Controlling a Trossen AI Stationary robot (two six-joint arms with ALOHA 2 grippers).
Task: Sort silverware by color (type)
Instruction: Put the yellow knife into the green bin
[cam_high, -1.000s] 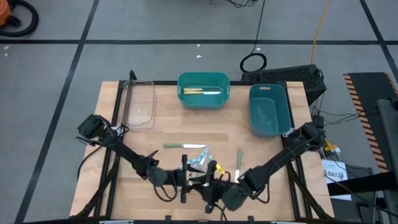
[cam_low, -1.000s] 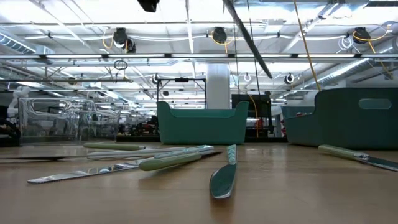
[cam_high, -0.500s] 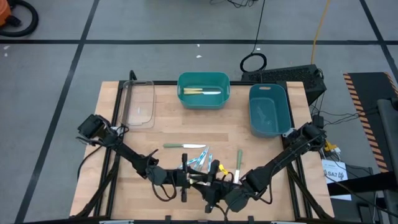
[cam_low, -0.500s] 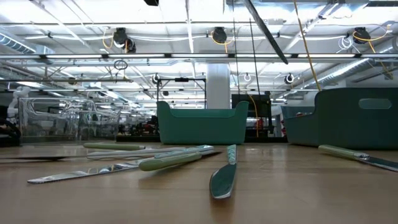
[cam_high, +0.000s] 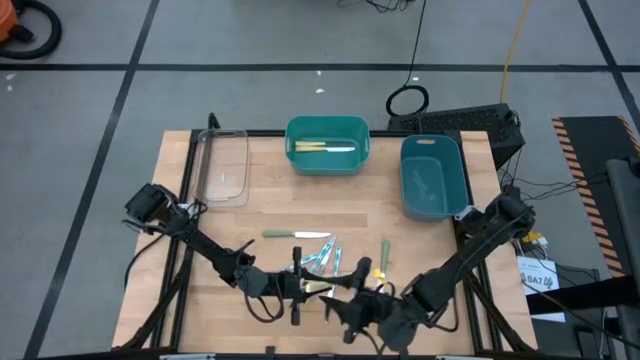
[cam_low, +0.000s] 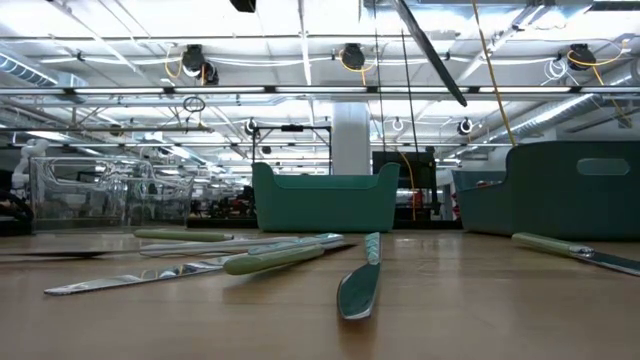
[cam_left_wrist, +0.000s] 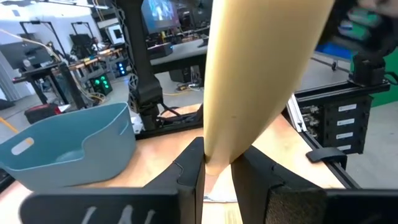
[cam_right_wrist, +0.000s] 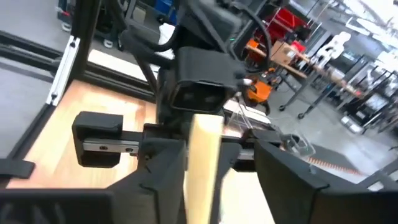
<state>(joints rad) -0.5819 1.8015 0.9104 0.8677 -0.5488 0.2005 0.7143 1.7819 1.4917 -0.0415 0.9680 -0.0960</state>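
Over the table's near middle my left gripper (cam_high: 310, 287) is shut on a yellow-handled utensil (cam_left_wrist: 249, 74). My right gripper (cam_high: 347, 303) faces it, open, its fingers on either side of the same yellow handle (cam_right_wrist: 205, 155); whether they touch it I cannot tell. More silverware lies flat on the table: a green-handled piece (cam_high: 285, 234), light blue-handled ones (cam_high: 322, 255), another green one (cam_high: 384, 250) and a knife (cam_low: 358, 280). The held utensil's metal end is hidden. My left gripper pinches the yellow handle (cam_left_wrist: 217, 152) between its two fingers (cam_left_wrist: 189, 168). The fingers reach in level from the table's left. The handle juts up from the fingertips back toward my left gripper's own camera, lifted clear of the table.
A teal bin (cam_high: 327, 160) at the far middle holds two utensils (cam_high: 322, 148). A blue bin (cam_high: 433, 176) stands at the far right and a clear tray (cam_high: 222, 165) at the far left. Bare wood lies between the bins and the loose silverware.
My right gripper has drawn back toward the table's right edge, away from my left gripper. The left gripper has kept its place, and the yellow-handled utensil stays with it.
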